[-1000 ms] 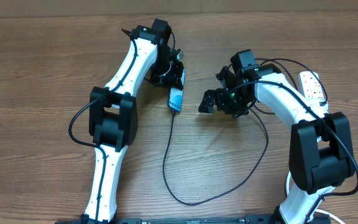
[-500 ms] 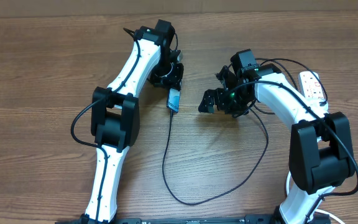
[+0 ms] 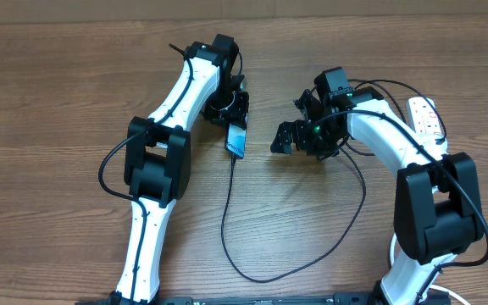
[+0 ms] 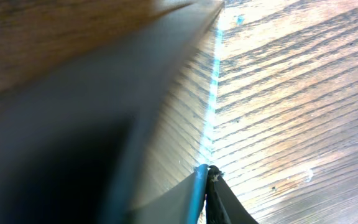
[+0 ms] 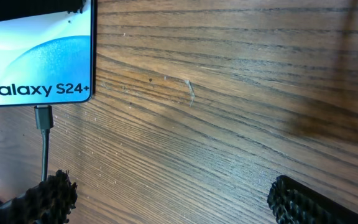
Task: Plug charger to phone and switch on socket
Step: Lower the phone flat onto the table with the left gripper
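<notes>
The phone (image 3: 236, 140) lies tilted on the wooden table, its cyan screen reading "Galaxy S24+" in the right wrist view (image 5: 36, 56). My left gripper (image 3: 230, 110) is just opening on the phone's far end; the left wrist view shows the phone's cyan edge (image 4: 211, 106) pressed against a dark finger (image 4: 204, 194). The charger (image 3: 227, 220) is a thin black cable that loops toward the front and back up to the right. Its plug tip (image 5: 43, 117) sits in the phone's near end. My right gripper (image 3: 285, 137) is open and empty, to the right of the phone (image 5: 166, 199). The socket (image 3: 427, 117) lies at the far right.
The black cable's loop crosses the table between both arms and runs under the right arm (image 3: 379, 144). The table's far edge (image 3: 312, 10) runs along the top of the overhead view.
The left arm has shifted slightly and the phone has moved a little toward the front and tilted. The right arm has not moved.
</notes>
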You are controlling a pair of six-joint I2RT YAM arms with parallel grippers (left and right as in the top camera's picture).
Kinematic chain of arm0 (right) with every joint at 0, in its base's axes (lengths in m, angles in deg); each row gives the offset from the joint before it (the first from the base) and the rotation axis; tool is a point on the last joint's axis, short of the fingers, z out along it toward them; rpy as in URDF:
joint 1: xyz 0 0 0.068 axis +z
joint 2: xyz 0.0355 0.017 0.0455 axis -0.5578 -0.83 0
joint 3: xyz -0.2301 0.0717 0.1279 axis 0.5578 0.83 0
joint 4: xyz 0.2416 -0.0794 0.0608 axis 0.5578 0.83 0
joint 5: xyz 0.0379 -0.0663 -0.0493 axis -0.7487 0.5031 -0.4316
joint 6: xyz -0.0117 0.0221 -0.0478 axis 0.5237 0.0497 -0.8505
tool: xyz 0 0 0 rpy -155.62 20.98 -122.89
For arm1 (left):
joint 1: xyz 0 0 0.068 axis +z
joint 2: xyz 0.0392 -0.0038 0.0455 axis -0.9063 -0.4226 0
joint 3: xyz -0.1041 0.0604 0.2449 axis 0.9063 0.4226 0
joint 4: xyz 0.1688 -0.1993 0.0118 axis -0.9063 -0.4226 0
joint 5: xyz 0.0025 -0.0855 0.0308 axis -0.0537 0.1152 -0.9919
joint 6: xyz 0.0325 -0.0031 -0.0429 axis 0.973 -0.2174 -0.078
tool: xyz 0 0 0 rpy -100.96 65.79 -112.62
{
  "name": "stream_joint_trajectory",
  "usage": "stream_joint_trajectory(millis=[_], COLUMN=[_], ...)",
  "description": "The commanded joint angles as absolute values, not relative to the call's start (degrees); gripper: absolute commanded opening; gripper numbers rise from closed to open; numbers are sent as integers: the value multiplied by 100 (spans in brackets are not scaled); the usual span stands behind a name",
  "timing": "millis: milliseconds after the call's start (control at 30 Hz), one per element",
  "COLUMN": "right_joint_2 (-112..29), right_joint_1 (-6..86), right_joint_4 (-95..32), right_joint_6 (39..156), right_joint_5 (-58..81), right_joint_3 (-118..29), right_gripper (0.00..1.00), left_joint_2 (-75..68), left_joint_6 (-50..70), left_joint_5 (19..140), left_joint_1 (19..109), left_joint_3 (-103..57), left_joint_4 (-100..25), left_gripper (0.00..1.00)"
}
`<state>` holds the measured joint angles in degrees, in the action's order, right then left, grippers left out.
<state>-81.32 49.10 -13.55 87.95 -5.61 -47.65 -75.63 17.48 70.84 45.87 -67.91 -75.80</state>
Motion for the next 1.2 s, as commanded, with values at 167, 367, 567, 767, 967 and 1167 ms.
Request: stream_joint_trajectory(millis=[167, 367, 567, 767, 967, 1167], right_joint_2=[-8032, -8034, -8034, -8034, -8034, -8032], right_joint_1=[4932, 4932, 4932, 4932, 4932, 4932], right_joint_4=[-1374, -1374, -1409, -1411, -1411, -1411], right_joint_6=[8749, 8747, 8749, 8749, 8749, 8749], right_joint_5=[-539, -539, -539, -541, -541, -541], right_joint_3=[-4805, -4805, -4805, -4805, -4805, -4805], right_gripper=[100, 100, 100, 100, 100, 100], left_joint_2=[-7510, -7510, -7510, -7510, -7510, -7510], left_joint_6=[1719, 1715, 1717, 1715, 1717, 1715], left_joint_5=[6944, 6607, 6369, 6358, 6358, 6358], left_joint_1=[4550, 4550, 4550, 4550, 4550, 4554], left_joint_3=[-6749, -6749, -6749, -6749, -6749, -6751], left_joint_4=[-7602, -7751, -7884, -7895, -7897, -7919], left_gripper=[31, 34, 38, 48, 50, 51])
